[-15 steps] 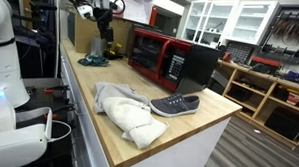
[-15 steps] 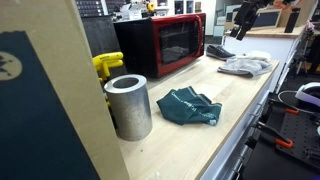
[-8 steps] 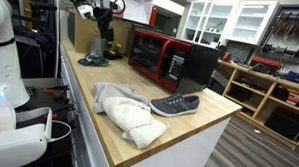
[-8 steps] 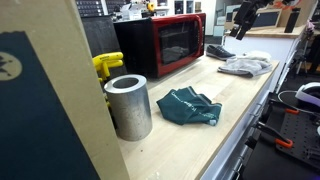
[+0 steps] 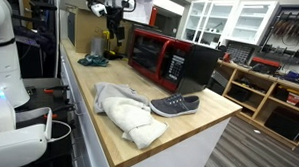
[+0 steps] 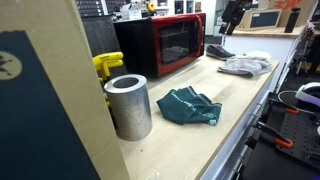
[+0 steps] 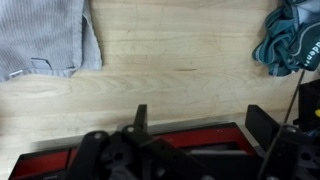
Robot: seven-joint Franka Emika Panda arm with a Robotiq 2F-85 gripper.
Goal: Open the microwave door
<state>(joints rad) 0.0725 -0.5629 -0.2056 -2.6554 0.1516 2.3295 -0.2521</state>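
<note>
The microwave [image 5: 175, 59] stands on the wooden counter, black casing with a glossy red front; it also shows in an exterior view [image 6: 160, 45]. Its door [image 5: 145, 55] with the dark glass window [image 6: 168, 44] is shut. My gripper [image 5: 114, 28] hangs in the air in front of the microwave, above the counter, and shows in both exterior views [image 6: 224, 24]. In the wrist view the gripper [image 7: 203, 125] is open and empty, its two fingers straddling the red front of the microwave [image 7: 200, 140] below.
A grey shoe [image 5: 175, 104] and a pale crumpled cloth [image 5: 124, 111] lie near the counter's end. A teal cloth [image 6: 190, 107], a metal cylinder [image 6: 128, 105] and a yellow object [image 6: 107, 65] sit at the other end. Shelves stand beyond the counter.
My gripper has shifted across the counter, nearer in line with the microwave's front. The door stays shut.
</note>
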